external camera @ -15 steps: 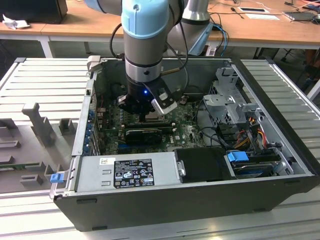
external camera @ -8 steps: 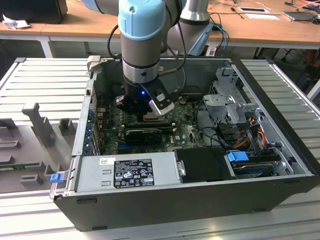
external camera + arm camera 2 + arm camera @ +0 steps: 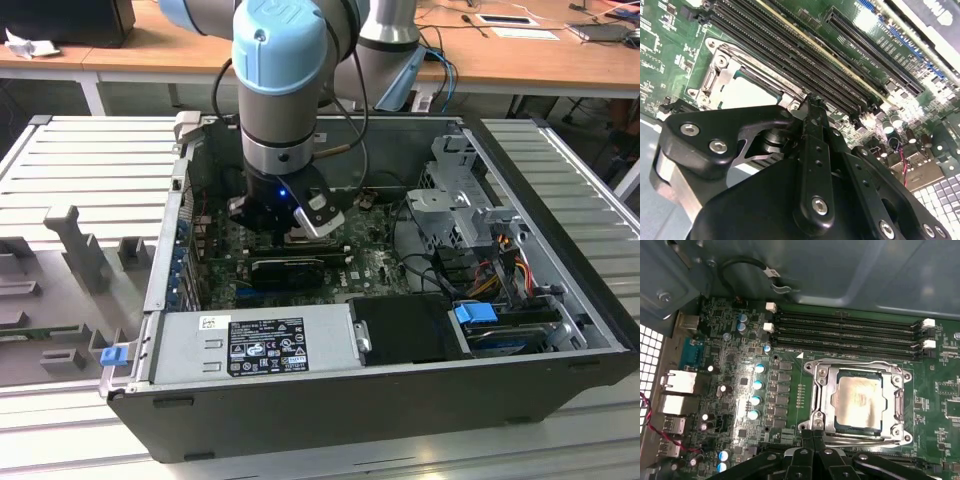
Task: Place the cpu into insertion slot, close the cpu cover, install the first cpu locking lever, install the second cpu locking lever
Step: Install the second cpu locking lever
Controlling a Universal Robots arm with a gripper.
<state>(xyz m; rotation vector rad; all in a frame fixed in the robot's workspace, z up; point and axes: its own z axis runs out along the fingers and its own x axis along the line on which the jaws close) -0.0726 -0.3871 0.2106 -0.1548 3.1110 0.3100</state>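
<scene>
One cpu [image 3: 858, 401], a silvery square chip, is seen seated in the insertion slot [image 3: 858, 432] on a green motherboard [image 3: 785, 385]. One cpu cover [image 3: 858, 369], a metal frame with a large window, is laid closed around the chip, whose top face is shown through the window. In the second wrist view the same chip [image 3: 747, 93] is glimpsed within its frame [image 3: 722, 65], partly hidden behind the black gripper [image 3: 812, 102]. The fingers [image 3: 815, 145] are seen pressed together, with nothing pinched between them, their tips just above the socket's edge.

Four long black memory slots [image 3: 845, 332] are counted just beside the socket. A row of blue-topped capacitors [image 3: 756, 392] is found on the other side, with metal rear ports [image 3: 677, 390] farther out.

In the exterior view, the board is housed in one open computer case [image 3: 380, 400] laid on its side on a ribbed metal tabletop [image 3: 90, 150]. The blue-and-grey arm [image 3: 290, 70] is reached down into the case, and much of the board is blocked by it. A grey power supply [image 3: 250, 345] and a drive cage [image 3: 455, 190] with cables are placed within the case. Wooden desks [image 3: 130, 55] are seen behind.
</scene>
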